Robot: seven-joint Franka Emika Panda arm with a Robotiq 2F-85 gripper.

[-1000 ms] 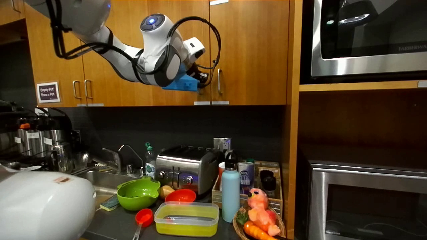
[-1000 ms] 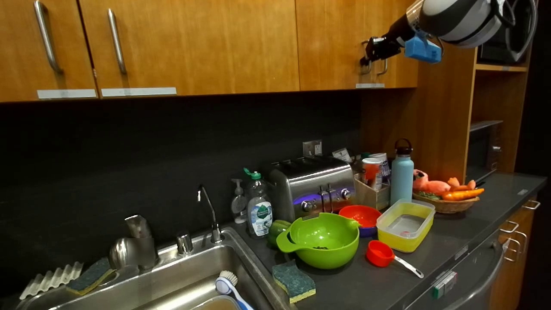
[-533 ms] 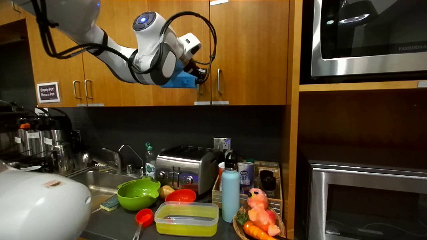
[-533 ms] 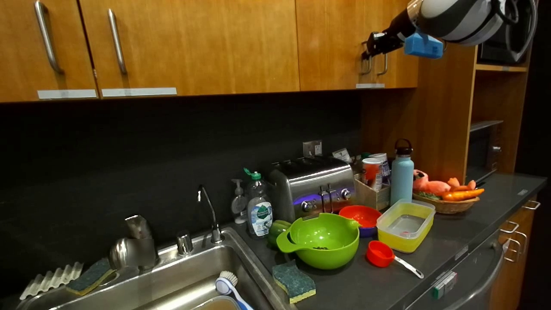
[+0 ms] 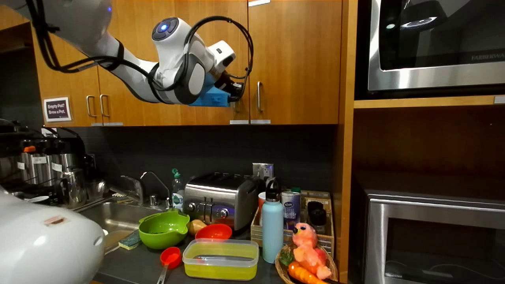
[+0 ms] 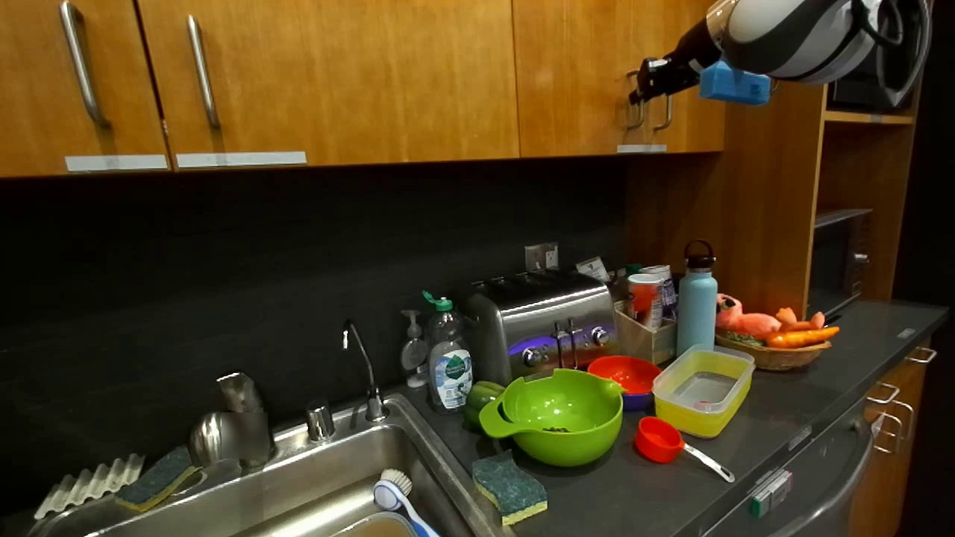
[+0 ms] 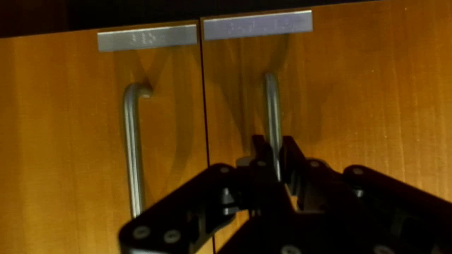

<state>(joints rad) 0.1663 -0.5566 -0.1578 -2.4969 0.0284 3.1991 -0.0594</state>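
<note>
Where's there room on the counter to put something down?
Bare counter shows between the nearer sponge and the red scoop, and between the basket and the counter's end. It's crowded around the toaster: green bowl, red bowl and soap bottle bunch there.

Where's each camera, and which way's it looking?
In an exterior view: opposite the dark grey counter, facing brown wooden cupboards; white robot arm at left.
In an exterior view: by the steel sink, looking along the counter; arm and black gripper upper right.
Wrist view: on the arm, facing the cupboards; gripper around a silver metal handle.
Both exterior views share the green plastic bowl.
</note>
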